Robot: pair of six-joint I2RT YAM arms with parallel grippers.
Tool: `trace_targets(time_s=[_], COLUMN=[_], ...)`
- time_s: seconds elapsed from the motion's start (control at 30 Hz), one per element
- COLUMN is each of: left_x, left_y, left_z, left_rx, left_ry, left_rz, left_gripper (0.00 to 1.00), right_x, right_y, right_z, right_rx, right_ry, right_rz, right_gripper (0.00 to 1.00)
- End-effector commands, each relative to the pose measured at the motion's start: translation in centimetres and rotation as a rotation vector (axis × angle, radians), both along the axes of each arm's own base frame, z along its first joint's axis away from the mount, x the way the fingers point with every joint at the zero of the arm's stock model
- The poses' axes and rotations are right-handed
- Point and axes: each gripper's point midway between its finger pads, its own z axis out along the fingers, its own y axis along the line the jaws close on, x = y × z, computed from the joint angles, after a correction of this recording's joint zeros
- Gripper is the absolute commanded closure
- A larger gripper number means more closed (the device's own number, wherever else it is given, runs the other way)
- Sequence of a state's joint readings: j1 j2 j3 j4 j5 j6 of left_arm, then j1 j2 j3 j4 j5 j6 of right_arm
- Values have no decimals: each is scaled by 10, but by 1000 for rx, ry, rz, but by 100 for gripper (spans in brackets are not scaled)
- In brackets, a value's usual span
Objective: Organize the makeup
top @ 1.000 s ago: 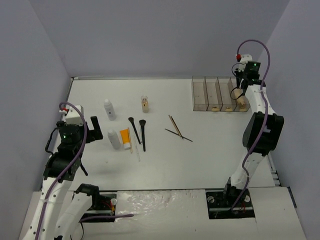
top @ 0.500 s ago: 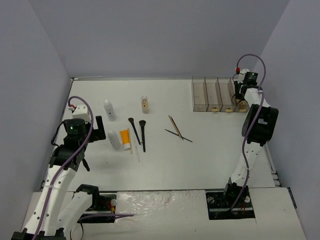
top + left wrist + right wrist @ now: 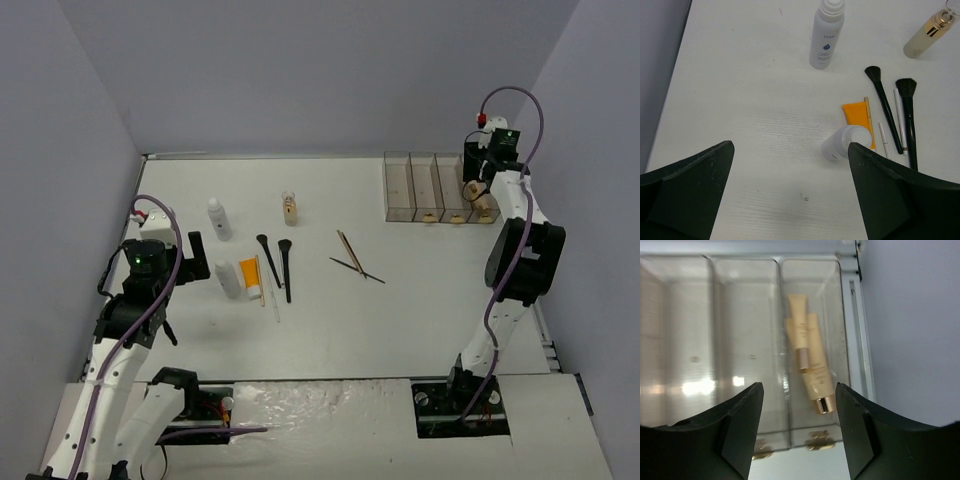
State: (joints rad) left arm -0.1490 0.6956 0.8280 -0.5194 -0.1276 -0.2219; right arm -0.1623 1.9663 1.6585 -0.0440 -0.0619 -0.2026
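Having just been released, the beige tube is left in the rightmost compartment of the clear box. The right gripper is parted and empty above it, and the left gripper is held wide open over a white bottle.

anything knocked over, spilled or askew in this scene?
Nothing spilled or damaged. Only untidy bits: two beige tubes lie overlapped in the end compartment of the box, and the thin pencils lie crossed on the table.
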Motion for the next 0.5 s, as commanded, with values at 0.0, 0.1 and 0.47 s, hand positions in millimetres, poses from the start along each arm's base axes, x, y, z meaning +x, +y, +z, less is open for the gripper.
trace_targets(time_s=[0.0,0.1,0.47], left_x=[7,7,7], left_y=[-1,-1,9], left_z=[39,41,41], left_rx=[-41,-51,-67], left_ry=[-125,-137,-151], left_rz=[11,10,55], left_gripper=[3,3,3], right_x=[-29,-70,-240], right_y=[140,233,489], right_z=[114,99,-6], right_rx=[89,174,349], right_ry=[-264,-250,-146], right_rz=[136,243,568], right_gripper=[43,43,46])
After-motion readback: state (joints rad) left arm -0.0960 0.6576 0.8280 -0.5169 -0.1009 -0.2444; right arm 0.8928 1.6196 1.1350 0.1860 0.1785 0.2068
